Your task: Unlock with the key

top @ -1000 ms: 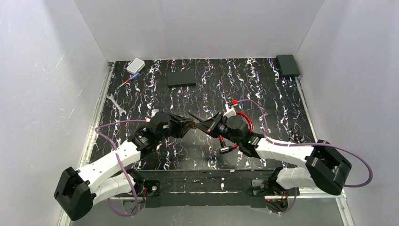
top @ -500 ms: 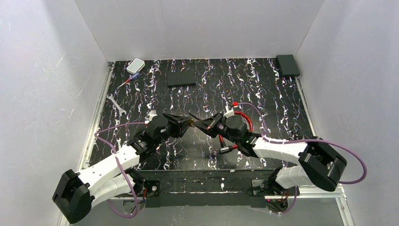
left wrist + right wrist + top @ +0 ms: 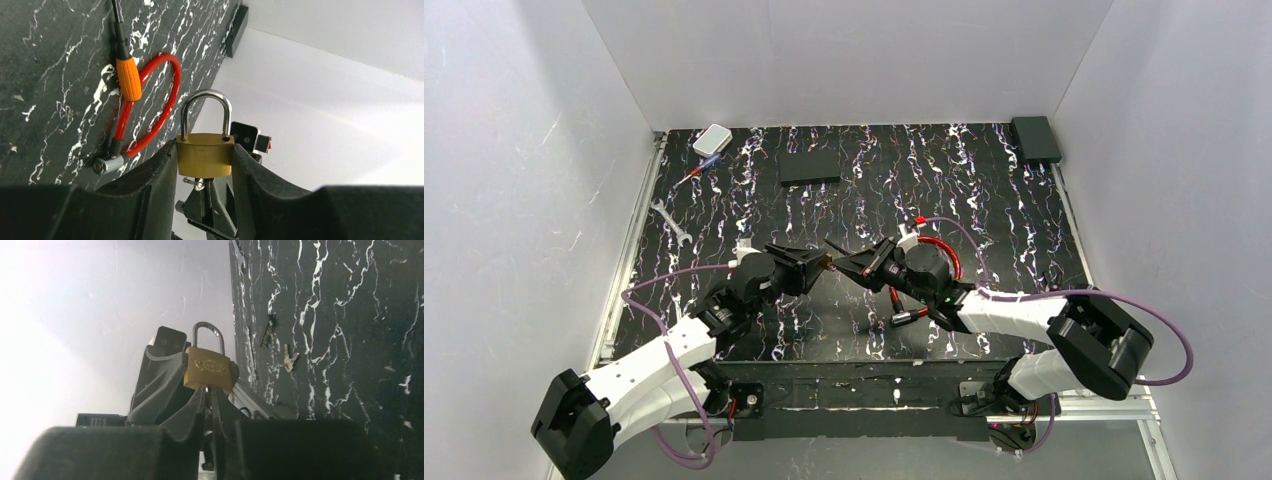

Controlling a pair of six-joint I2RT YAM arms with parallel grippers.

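Note:
A small brass padlock (image 3: 205,154) with a steel shackle is clamped between my left gripper's (image 3: 204,150) fingers, held above the table. It also shows in the top view (image 3: 828,262) and the right wrist view (image 3: 210,367). A small silver key (image 3: 196,184) sticks out of the padlock's underside. My right gripper (image 3: 207,390) is shut on this key, its tips against the padlock's bottom. In the top view the left gripper (image 3: 821,263) and right gripper (image 3: 840,266) meet tip to tip. An orange-bodied tool (image 3: 129,80) with a black rod lies on the table, untouched.
A red cable loop (image 3: 165,100) with a silver end lies by the orange tool. Spare keys (image 3: 290,359) lie on the mat. A silver wrench (image 3: 671,222), a white box (image 3: 712,139), a flat black box (image 3: 809,166) and a black block (image 3: 1035,138) sit farther back.
Both arms' elbows have swung a little to the left, and the joined grippers with the padlock have shifted slightly left and back. Both grips are unchanged.

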